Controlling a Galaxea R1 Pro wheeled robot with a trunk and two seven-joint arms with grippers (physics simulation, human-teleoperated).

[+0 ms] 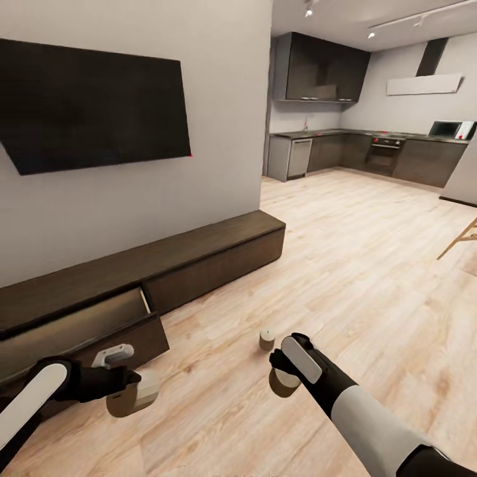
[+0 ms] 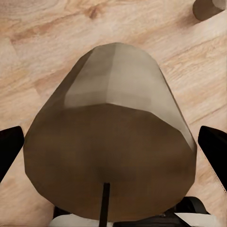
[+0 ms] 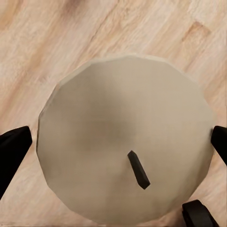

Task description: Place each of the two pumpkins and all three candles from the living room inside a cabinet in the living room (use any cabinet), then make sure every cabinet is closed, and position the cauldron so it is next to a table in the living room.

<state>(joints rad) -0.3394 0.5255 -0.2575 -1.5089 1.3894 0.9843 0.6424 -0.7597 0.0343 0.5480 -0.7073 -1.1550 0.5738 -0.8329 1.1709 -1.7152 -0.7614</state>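
Candles counted: three in the head view — one in each gripper and one standing free on the floor (image 1: 371,265).
Left gripper (image 1: 129,391): clenched on a candle, its dark fingers (image 2: 9,149) pressed to the candle's two sides in the left wrist view.
Left-hand candle (image 1: 136,396): a stubby cylinder, cream along its side and olive-brown at the end face, with a thin dark wick; it is held above the floor just in front of the open drawer, and its long axis lies tilted toward level rather than upright.
Cabinet (image 1: 199,258): one long, low dark-brown console under the wall screen (image 1: 93,106); its drawer (image 1: 86,331) at the left is pulled out, the right front flush.
Floor candle (image 1: 267,340): short, upright, pale top up, standing on the wood planks between the two grippers and close to the right one.
Right gripper (image 1: 283,379): grasping a candle, a dark finger (image 3: 13,149) on either flank in the right wrist view.
Right-hand candle (image 1: 285,382): pale flat round top with a short dark wick, tan sides — held upright just above the floor, axis vertical.
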